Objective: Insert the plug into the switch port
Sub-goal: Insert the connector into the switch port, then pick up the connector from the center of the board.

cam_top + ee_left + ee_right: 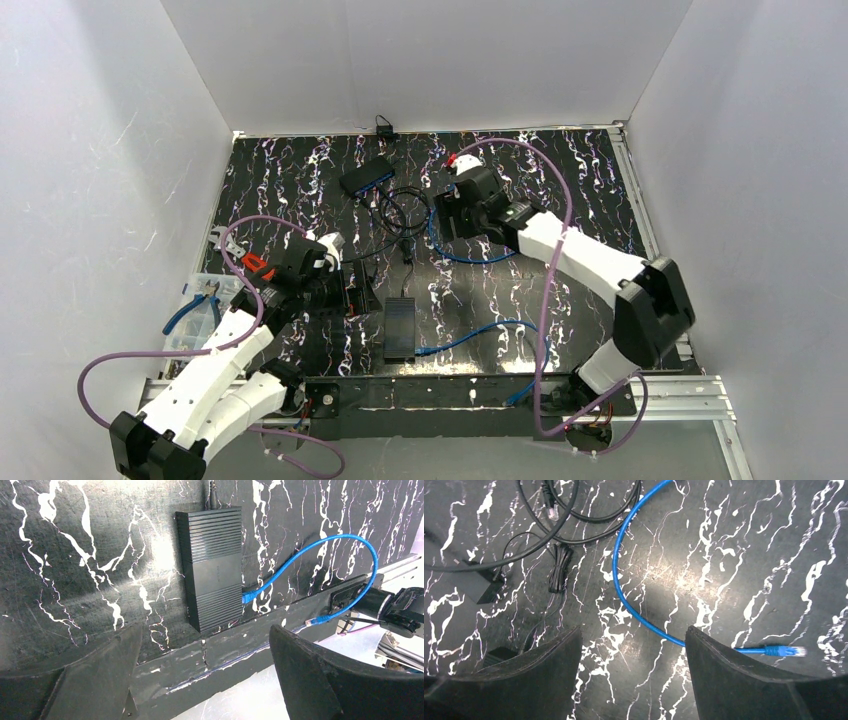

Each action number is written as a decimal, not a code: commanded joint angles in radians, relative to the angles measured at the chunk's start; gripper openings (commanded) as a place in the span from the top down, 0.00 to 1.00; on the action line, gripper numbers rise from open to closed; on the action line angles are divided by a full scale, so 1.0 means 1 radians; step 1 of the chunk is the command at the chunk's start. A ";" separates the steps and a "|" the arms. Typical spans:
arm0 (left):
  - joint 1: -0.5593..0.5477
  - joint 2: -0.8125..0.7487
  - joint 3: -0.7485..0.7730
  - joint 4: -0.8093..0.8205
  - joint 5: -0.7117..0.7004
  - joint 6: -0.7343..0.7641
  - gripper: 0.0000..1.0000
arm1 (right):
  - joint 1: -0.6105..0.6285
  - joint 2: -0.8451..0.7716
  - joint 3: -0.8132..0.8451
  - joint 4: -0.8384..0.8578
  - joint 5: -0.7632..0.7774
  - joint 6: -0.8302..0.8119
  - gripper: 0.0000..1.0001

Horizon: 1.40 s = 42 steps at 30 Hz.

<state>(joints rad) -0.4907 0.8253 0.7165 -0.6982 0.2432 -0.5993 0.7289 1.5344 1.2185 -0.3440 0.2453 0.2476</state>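
Down at 4 o'clock in the right wrist view, the plug (pixel 786 651) lies flat on the marbled table (pixel 724 555), free of any port. Its blue cable (pixel 616 575) curves away toward 12 o'clock, and one stretch passes under my right-hand finger. My right claw (pixel 631 635) hangs above it with the fingers spread wide, pinching nothing. A tangle of black cables (pixel 574 515) sits at 11 o'clock from that claw.

From the top camera, the switch (pixel 368 175) rests toward the far edge of the table, at about 9 o'clock from the right claw and apart from it.

My left claw (pixel 205 630) is spread just as wide and also empty. At 12 o'clock from it is a ribbed black box (pixel 212 570), near the front edge of the table. A second blue lead (pixel 320 545) is plugged into the box's side, loops toward 3 o'clock, and ends in a loose connector (pixel 317 621).
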 commanded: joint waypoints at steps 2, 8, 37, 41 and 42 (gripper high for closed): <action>0.003 -0.006 0.030 -0.014 -0.003 0.030 0.02 | -0.039 0.157 0.184 -0.121 0.002 0.185 0.23; 0.004 -0.019 0.009 0.007 0.006 0.041 0.02 | -0.044 0.279 0.275 -0.097 0.015 0.290 0.25; 0.008 -0.011 -0.009 0.037 0.047 0.044 0.02 | -0.145 0.769 0.786 -0.253 0.029 0.669 0.53; 0.007 -0.012 -0.011 0.037 0.045 0.043 0.02 | -0.158 0.788 0.794 -0.257 0.021 0.679 0.54; 0.007 -0.011 -0.011 0.039 0.047 0.043 0.02 | -0.159 0.789 0.793 -0.257 0.019 0.681 0.54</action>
<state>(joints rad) -0.4873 0.8234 0.7124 -0.6518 0.2776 -0.5682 0.5808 2.3110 1.9694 -0.5744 0.2706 0.8951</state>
